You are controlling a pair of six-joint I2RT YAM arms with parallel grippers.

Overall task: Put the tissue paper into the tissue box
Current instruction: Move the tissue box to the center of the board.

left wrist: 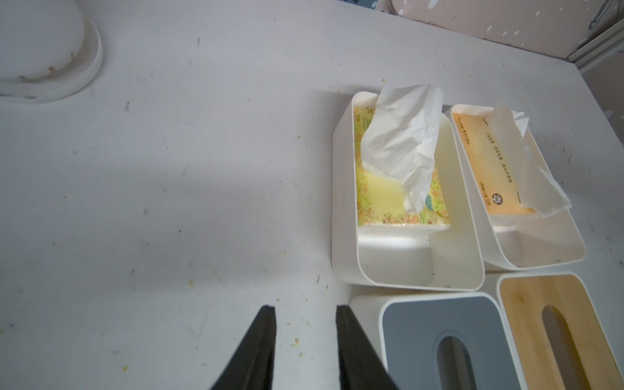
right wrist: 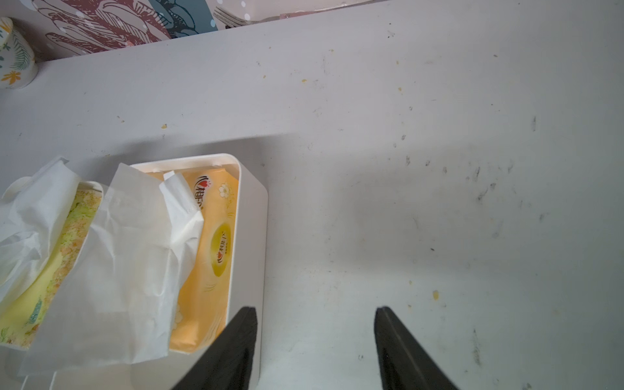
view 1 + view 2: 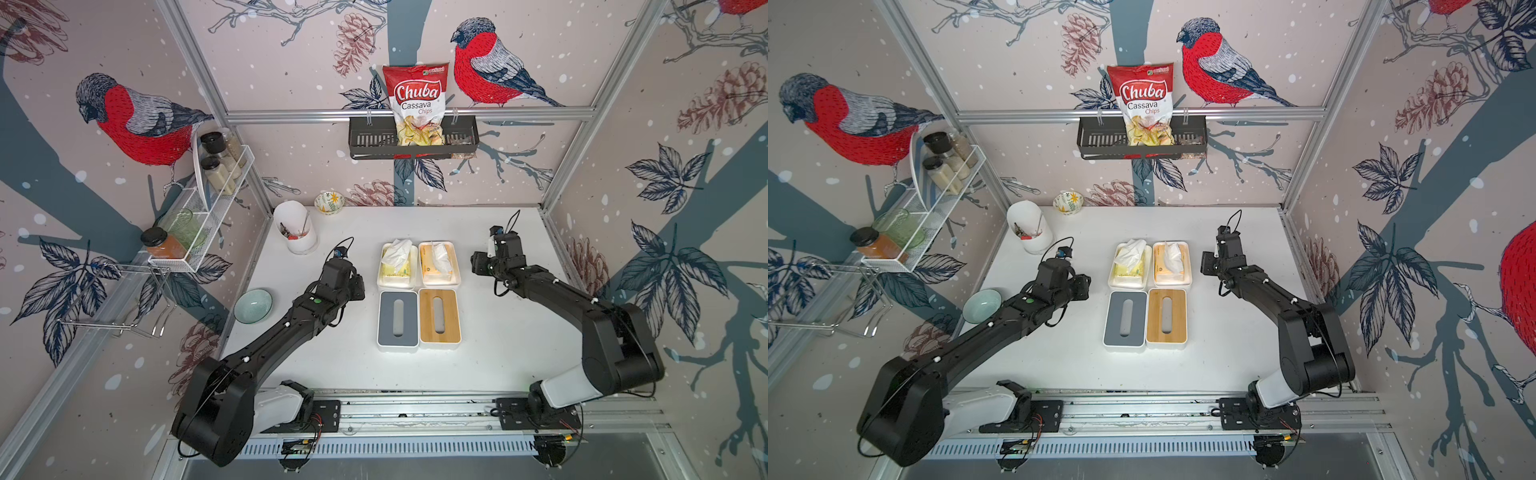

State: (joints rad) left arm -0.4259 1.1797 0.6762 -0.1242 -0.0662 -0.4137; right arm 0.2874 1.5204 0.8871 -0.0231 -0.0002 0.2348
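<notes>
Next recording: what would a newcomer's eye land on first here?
The red chips bag on the back-wall shelf stands out. Mid-table, two open boxes hold a yellow pack and an orange pack, tissues sticking up, grey lid and wooden lid in front. The left gripper and right gripper flank them, open.

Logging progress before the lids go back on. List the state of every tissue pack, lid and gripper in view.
yellow tissue pack: inside uncovered white box, sheet sticking up
orange tissue pack: inside other white box, sheet sticking up
grey lid: off, flat on table
bamboo lid: off, flat on table
left gripper: open, empty
right gripper: open, empty
</notes>
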